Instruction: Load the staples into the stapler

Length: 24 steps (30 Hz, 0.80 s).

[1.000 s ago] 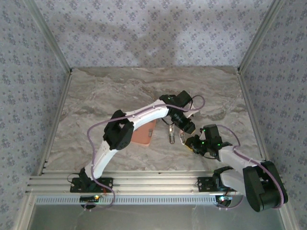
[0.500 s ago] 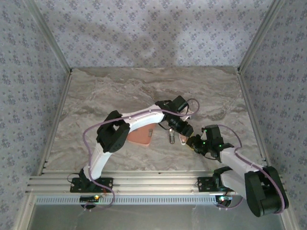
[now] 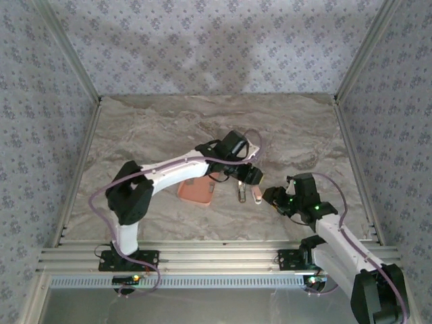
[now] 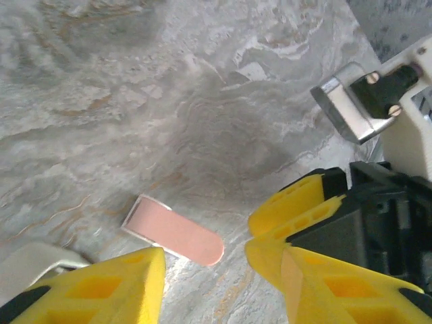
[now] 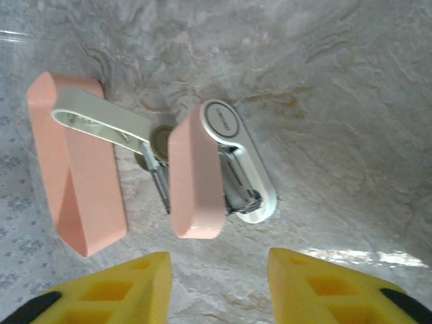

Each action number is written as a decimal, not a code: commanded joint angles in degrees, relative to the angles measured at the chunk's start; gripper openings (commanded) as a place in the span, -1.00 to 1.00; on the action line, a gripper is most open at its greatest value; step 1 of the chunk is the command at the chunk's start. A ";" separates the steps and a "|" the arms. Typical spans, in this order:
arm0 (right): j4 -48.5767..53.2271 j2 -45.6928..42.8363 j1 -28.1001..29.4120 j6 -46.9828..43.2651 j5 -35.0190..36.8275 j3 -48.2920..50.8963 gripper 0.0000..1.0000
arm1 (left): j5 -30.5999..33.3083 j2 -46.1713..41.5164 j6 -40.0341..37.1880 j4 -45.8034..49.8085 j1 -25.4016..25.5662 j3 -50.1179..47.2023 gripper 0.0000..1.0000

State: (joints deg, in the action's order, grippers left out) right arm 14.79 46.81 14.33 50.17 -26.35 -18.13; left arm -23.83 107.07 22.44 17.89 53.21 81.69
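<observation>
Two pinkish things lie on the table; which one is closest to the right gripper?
The small pink-and-white stapler, lying right beside the right gripper. The larger, plain salmon tray sits farther to the left, beyond the stapler.

The left end effector (image 3: 248,176) has drawn back toward 9 o'clock, away from the stapler (image 3: 255,195). The right end effector (image 3: 272,198) has spread its jaws.

Grey floral-print walls (image 3: 202,47) on three sides; marbled beige tabletop (image 3: 155,128); aluminium rails (image 3: 216,260) at near edge.
</observation>
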 commanded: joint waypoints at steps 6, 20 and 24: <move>0.36 5.47 1.78 -1.04 0.84 -4.51 0.04 | 3.94 -8.80 6.51 -14.68 -1.68 -14.94 -0.01; -2.12 14.94 2.24 -2.00 2.25 -2.70 -0.26 | 4.07 -9.86 7.75 -16.52 -1.75 -18.34 0.00; -0.32 17.11 2.00 -2.33 5.33 -1.17 -0.37 | 4.32 -9.86 7.62 -16.57 -1.78 -18.50 0.00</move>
State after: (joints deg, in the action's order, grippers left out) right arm 10.61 61.89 16.64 48.80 -25.71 -21.30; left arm -19.88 99.74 29.69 2.76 51.48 63.57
